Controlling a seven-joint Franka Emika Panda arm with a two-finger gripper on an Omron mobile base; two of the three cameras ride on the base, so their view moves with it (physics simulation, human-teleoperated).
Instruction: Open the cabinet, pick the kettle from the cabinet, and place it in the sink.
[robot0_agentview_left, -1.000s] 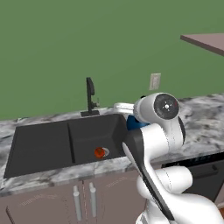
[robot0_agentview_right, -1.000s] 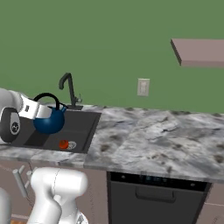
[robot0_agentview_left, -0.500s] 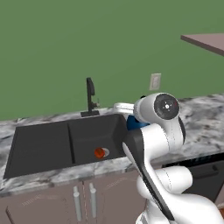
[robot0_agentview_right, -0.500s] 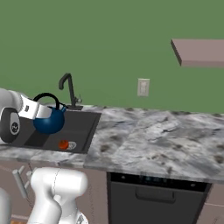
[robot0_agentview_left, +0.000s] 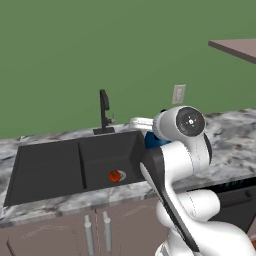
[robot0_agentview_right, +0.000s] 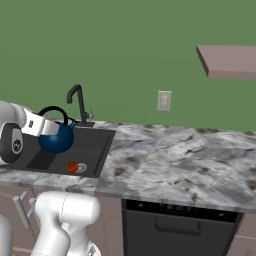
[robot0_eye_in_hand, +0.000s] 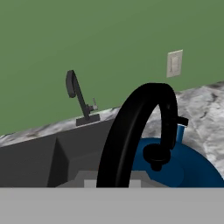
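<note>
Claw (robot0_agentview_right: 46, 126) closed on the black arched handle of the kettle (robot0_agentview_right: 56, 140); the blue body hangs below it, over the right basin of the sink (robot0_agentview_right: 95, 150), clear of the basin floor. Hand view: handle and lid knob close up, blue body beneath. A small orange-red object (robot0_agentview_left: 115, 175) lies on the basin floor beside the drain. Faucet (robot0_agentview_left: 104, 112) stands at the sink's rear edge. Marbled grey tabletop (robot0_agentview_right: 180, 165) surrounds the sink. Wall outlet (robot0_agentview_right: 164, 100) blank; no legible writing anywhere, but a round maker's logo on the arm's dark joint cover.

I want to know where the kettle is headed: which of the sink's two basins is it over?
The basin with the orange-red object, nearest the arm; the kettle hangs above it, not the far one.
</note>
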